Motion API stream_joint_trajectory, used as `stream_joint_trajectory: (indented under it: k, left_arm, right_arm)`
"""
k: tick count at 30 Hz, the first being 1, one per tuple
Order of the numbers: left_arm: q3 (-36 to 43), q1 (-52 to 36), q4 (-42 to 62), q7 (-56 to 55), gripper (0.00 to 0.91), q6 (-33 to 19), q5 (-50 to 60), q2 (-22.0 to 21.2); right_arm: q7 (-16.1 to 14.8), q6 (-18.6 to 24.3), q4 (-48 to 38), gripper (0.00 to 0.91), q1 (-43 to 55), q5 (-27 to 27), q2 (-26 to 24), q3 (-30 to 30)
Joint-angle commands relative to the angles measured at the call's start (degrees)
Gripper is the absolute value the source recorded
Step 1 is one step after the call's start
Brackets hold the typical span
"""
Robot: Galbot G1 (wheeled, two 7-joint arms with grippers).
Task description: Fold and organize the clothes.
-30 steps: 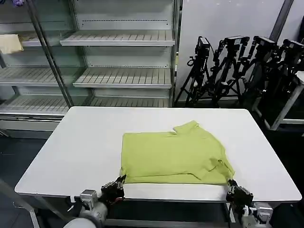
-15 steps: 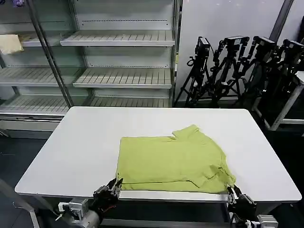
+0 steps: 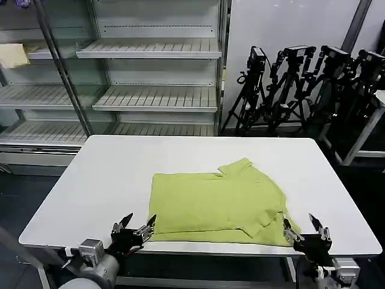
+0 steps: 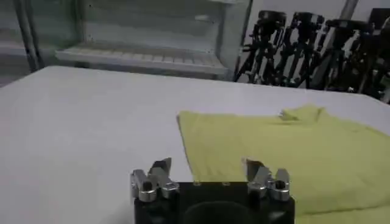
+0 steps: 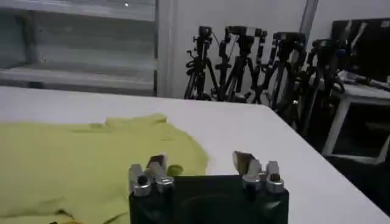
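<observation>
Lime yellow-green shirt: soft plain fabric, matte, no print; folded into a rough rectangle, a short sleeve projecting at the far edge, a sleeve fold creased along the right side; lying flat on the white surface, toward its near edge and slightly right of centre; seen low across the cloth in the left wrist view and the right wrist view.

Surface: smooth, matte white, rectangular with rounded corners.

Left gripper: at the near edge of the surface, just beside the shirt's near-left corner; metal-tipped fingers spread wide, holding nothing.

Right gripper: at the near edge, just beside the shirt's near-right corner; fingers spread wide, holding nothing.

Compared with half a second earlier: both pairs of fingers, then pinched at the near corners, now parted and clear of the cloth; both grippers slightly higher in the head view; shirt outline essentially unchanged, near hem lying flat.

Behind the surface: grey slatted shelving; to the right, black tripods grouped against the wall.
</observation>
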Motion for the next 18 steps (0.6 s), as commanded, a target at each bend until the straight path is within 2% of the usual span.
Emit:
stream_joint_trajectory:
  k: [1,9,18]
  left_arm:
    - [4.6,-14.0,8.6,-1.9,0.907,0.0,-2.7,1.0]
    - [11.2,-25.0,16.8,-3.2,0.907,0.0,-3.0,1.0]
    - [16.4,-35.1,26.4,-4.5,0.907,0.1,-3.8,-2.1]
  right_arm:
    - [3.1,-2.9,-7.6,0.907,17.6,5.0,-3.6,-4.0]
    - [5.5,-4.7,-18.1,0.907,30.5,7.8,-4.0,-12.4]
    - [7.5,-4.8,-31.2,0.907,44.8,10.7,-1.9,-21.8]
